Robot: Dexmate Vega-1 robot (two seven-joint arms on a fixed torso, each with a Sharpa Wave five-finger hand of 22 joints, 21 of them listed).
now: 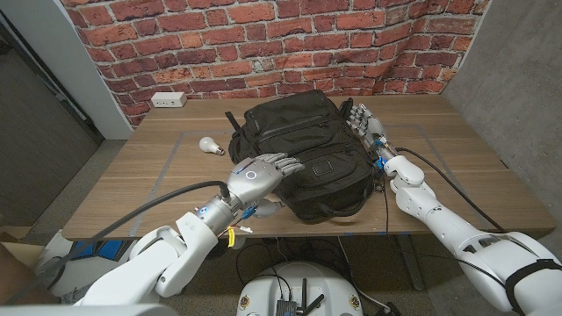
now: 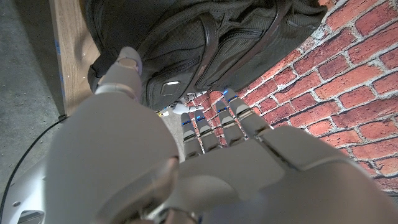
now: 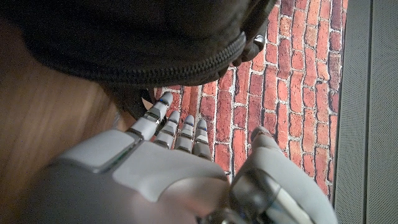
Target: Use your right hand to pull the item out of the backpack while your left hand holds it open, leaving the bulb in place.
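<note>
One wide wooden worktop (image 1: 132, 189) carries everything; on it the black backpack (image 1: 303, 162) lies flat, its zips seemingly closed from the head view, so the item to be pulled out is hidden inside and I cannot tell where it sits; the left hand (image 1: 259, 171) hovers over or rests on the pack's near-left corner, fingers extended and slightly apart, gripping nothing; the right hand (image 1: 362, 121) stands at the pack's far-right side, fingers straight and close together, likewise holding nothing, apparently touching the fabric though contact is unclear; the bulb (image 1: 209, 145) lies on the bare wood just beyond and outward of the left hand, apart from the pack. Risks, as I judge them: the left arm sweeping outward could knock the bulb and roll it away; tugging with the right hand before the left pins the opening could drag the whole pack across the worktop away from the bulb.
</note>
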